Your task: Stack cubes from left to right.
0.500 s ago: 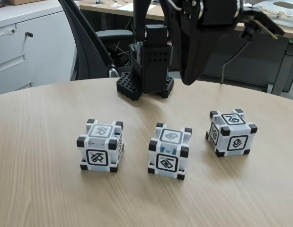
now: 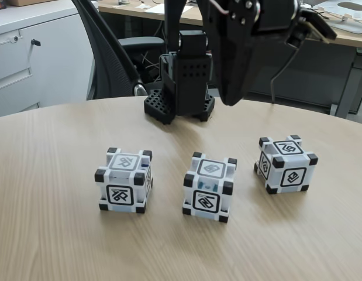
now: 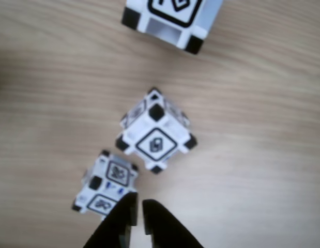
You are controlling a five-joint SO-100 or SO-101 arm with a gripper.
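Fixed view: three cubes in row on table, all apart, none stacked: left cube, middle cube, right cube. Gripper high above (jaws nearly together, empty). Step: approach. Next: part jaws, descend onto one cube.

Soft even daylight; the other view blurred.
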